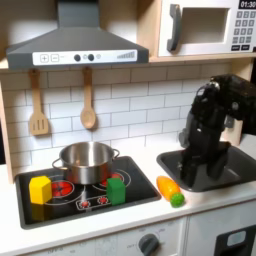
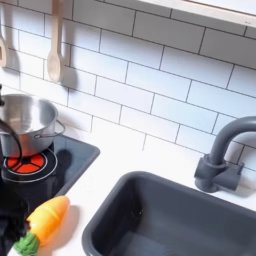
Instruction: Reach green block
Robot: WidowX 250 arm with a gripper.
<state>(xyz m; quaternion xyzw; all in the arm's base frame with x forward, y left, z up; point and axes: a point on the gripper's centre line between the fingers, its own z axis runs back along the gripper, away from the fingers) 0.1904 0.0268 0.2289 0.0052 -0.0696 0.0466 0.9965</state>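
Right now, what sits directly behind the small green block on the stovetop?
The steel pot stands just behind the small bright green plastic block on the black stovetop. Its inside is visible.

The sink [image 2: 160,215] is the landmark, a dark basin filling the lower right of the second exterior view. A grey faucet [image 2: 222,155] stands at its far right corner, spout arching toward the basin. Left of the sink, on the white counter, lies an orange carrot toy [image 2: 43,220] with a green tip. Further left sits the black stove [image 2: 70,160] with a red burner ring [image 2: 25,162]. A steel pot [image 2: 28,122] rests on the stove. Behind the sink runs white tile; a wooden spoon [image 2: 54,40] hangs far to its left.
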